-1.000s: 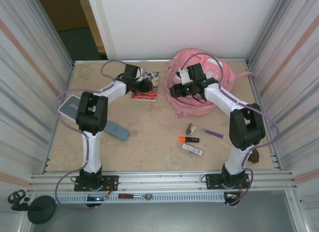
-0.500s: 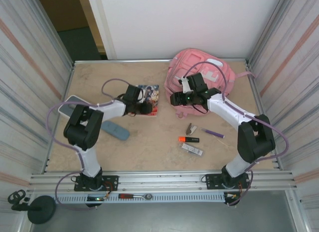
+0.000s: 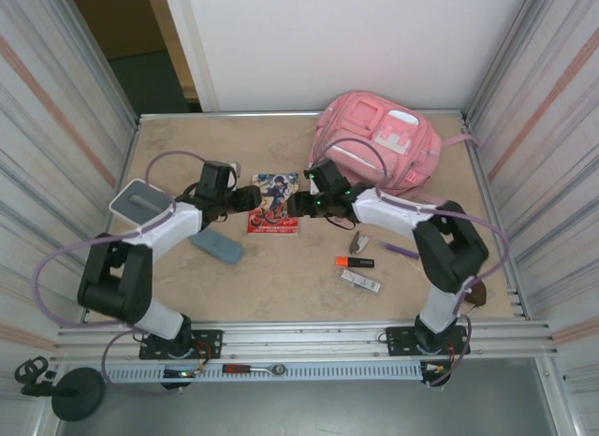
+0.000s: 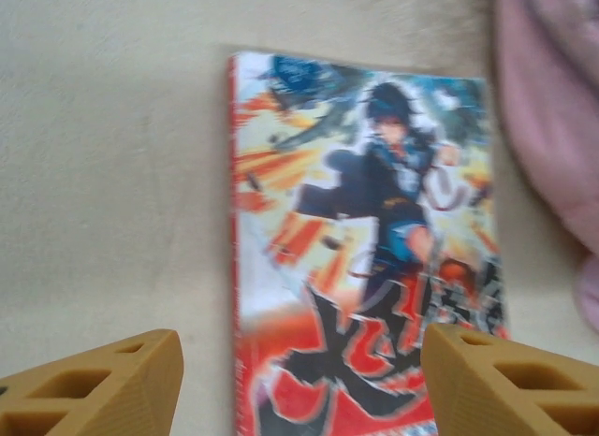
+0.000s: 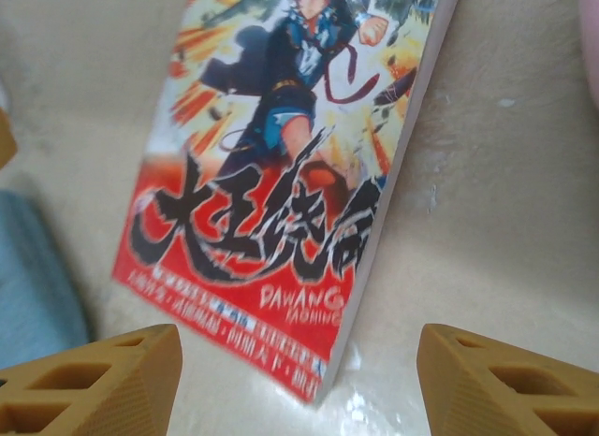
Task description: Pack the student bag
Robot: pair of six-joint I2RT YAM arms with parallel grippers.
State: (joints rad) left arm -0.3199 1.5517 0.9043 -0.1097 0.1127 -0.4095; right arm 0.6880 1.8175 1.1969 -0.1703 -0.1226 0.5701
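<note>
Just beyond the right gripper — jaws wide, empty — the student bag, near, untouched.

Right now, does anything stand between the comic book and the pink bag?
Nothing lies on the table between the comic book and the student bag. Only the right pincer, open, sits at the book's bag-side edge.

High rear overview; both wrist cameras close above the comic

Book between left gripper and right gripper; student bag behind.
</note>
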